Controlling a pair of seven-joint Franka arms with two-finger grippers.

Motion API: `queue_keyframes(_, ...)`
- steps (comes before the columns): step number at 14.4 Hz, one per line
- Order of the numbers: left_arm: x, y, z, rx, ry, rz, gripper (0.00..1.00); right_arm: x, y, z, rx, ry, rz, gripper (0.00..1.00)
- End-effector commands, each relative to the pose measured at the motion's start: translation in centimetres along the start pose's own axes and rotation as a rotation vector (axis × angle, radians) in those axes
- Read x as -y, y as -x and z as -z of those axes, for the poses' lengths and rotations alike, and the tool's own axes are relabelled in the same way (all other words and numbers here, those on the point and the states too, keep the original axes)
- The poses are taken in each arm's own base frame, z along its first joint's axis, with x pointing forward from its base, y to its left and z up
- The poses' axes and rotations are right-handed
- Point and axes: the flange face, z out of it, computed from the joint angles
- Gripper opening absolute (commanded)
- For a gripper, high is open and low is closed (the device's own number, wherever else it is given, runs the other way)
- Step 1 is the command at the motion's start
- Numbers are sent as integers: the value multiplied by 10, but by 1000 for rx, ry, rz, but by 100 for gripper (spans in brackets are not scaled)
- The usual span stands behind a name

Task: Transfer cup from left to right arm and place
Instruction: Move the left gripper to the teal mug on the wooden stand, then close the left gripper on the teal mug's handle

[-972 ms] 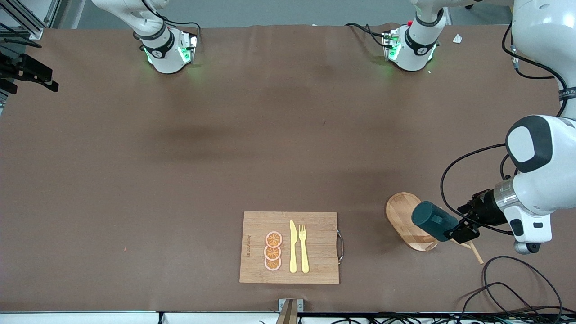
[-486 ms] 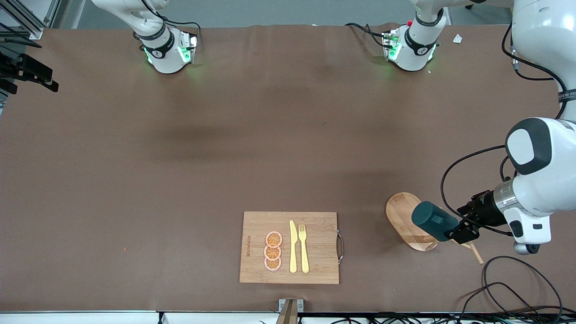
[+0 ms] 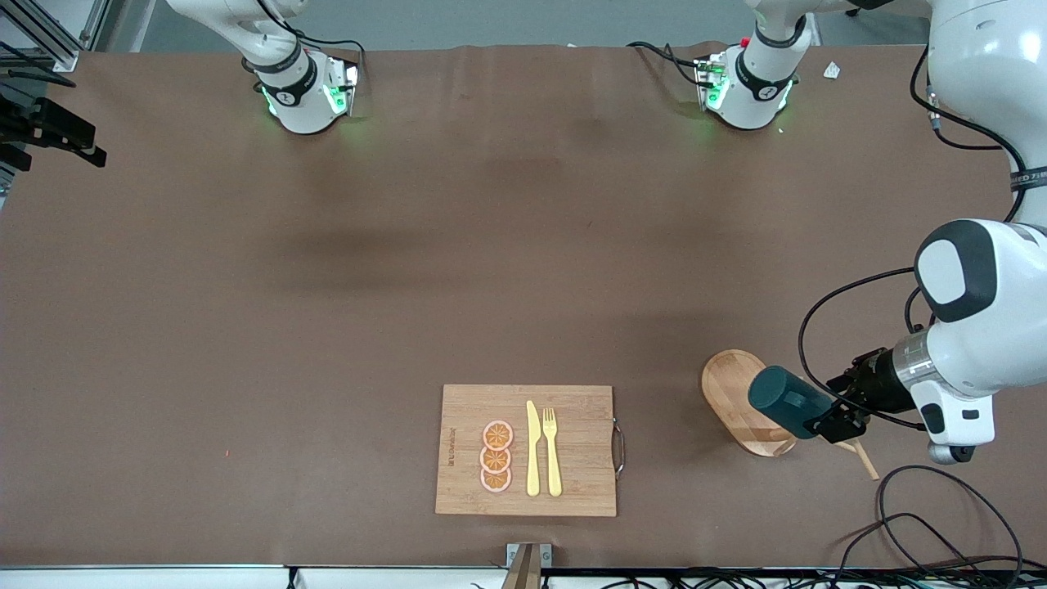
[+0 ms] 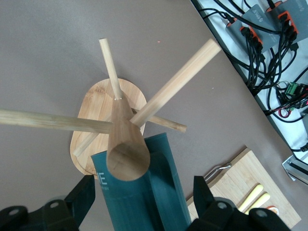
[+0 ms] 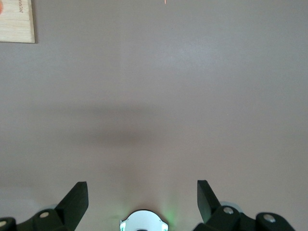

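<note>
The cutting board (image 3: 527, 450) lies nearest the front camera, with orange slices (image 3: 496, 456), a knife (image 3: 532, 448) and a fork (image 3: 552, 451) on it. Toward the left arm's end, the wooden peg rack (image 3: 740, 401) stands on the table, and the teal cup (image 3: 787, 401) hangs tilted on it. The left gripper (image 4: 144, 204) reaches in around the cup, fingers (image 4: 85, 197) spread on either side with gaps showing, not clamped. The right gripper (image 5: 143, 198) waits over bare table, fingers wide apart.
</note>
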Motion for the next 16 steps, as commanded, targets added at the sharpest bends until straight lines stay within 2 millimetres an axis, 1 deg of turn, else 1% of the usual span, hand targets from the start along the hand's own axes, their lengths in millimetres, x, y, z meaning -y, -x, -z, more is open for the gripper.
queue_keyframes(1,-3,-2,-1,8,16,19,87,1,6,1,-5,0,0,100)
queue_keyframes(7,-3,-3,3,7,20,18,65,1,6,1,-5,0,0,100)
queue_keyframes(12,-3,-2,7,7,24,19,55,1,6,1,-5,0,0,100)
queue_keyframes(16,-3,-2,7,9,24,19,38,1,6,1,-5,0,0,100)
